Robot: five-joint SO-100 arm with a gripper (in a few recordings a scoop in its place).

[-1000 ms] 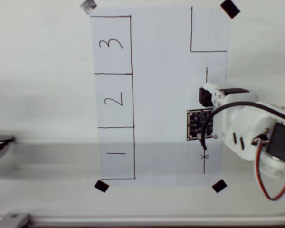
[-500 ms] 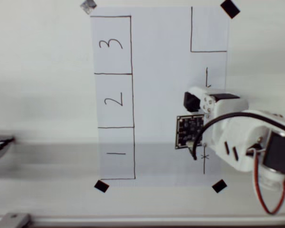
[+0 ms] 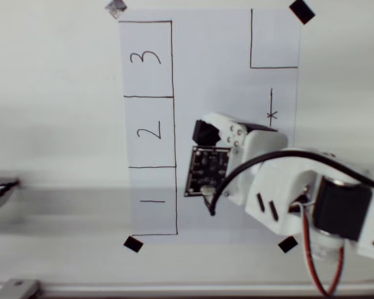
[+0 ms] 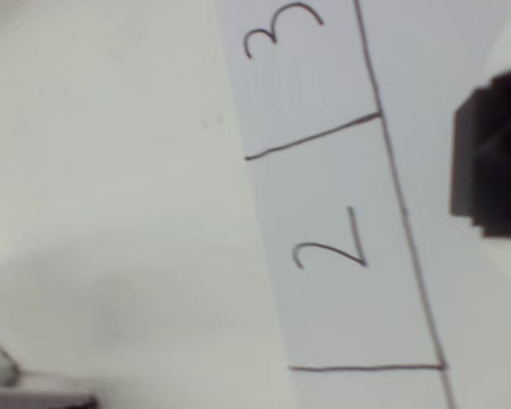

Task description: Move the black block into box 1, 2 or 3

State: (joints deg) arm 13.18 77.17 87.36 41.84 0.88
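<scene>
Block (image 3: 205, 132) black, gripped in white pincer (image 3: 207, 134) above the paper (image 3: 224, 81), just right of box 2 (image 3: 149, 132), box 3 (image 3: 147, 59) farther up in overhead view.

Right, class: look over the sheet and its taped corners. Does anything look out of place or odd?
One thing: the tape square at the sheet's top-left corner in the overhead view looks grey and crumpled, while the other three corner tapes are flat black. The black block sits at the gripper, off the paper boxes; otherwise nothing stands out.

Black block (image 4: 491, 162) beside box 2 (image 4: 341, 256)
</scene>
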